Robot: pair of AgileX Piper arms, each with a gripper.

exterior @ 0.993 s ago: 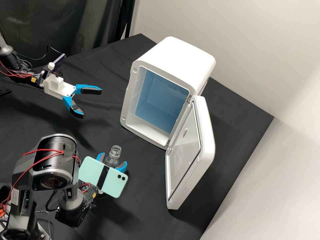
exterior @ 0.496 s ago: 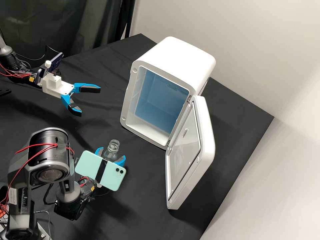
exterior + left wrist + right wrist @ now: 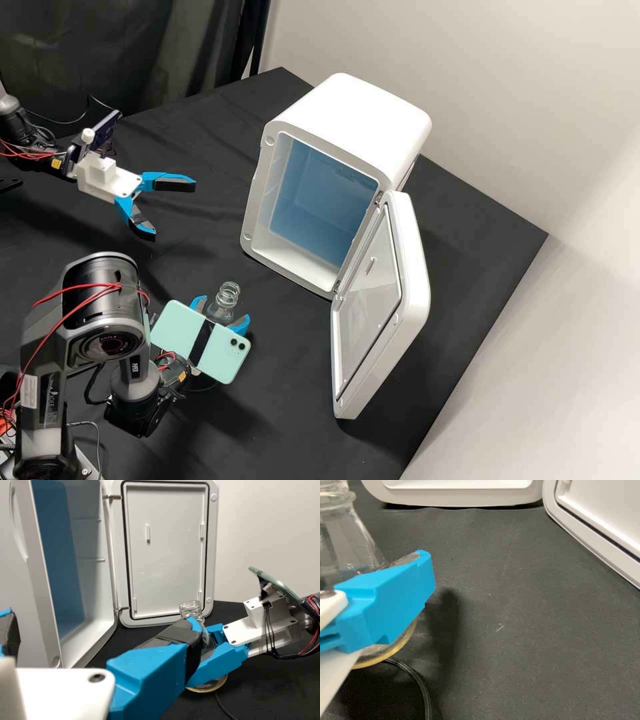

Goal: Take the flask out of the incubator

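A clear glass flask [image 3: 225, 301] stands on the black bench in front of the white incubator [image 3: 353, 120]. The incubator's door [image 3: 408, 293] hangs wide open, and its blue inside [image 3: 313, 200] holds nothing. My right gripper [image 3: 220, 320] is shut on the flask's body. The right wrist view has one blue finger [image 3: 385, 600] pressed against the glass [image 3: 342, 535]. My left gripper [image 3: 160, 205] hovers open at the left, well apart from the incubator. Its wrist view looks past its own finger [image 3: 150, 675] at the flask's neck [image 3: 191, 611] and the door [image 3: 165, 550].
A mint-green phone [image 3: 200, 340] is mounted on the right arm's wrist and covers part of the flask. Red wires and a black cable [image 3: 417, 690] run by the arm. The bench's edge [image 3: 480, 360] lies just beyond the open door.
The right gripper moved the flask a little toward the back, slightly left, then nearly stopped. The open left gripper drifted left and slightly toward the front, away from the incubator.
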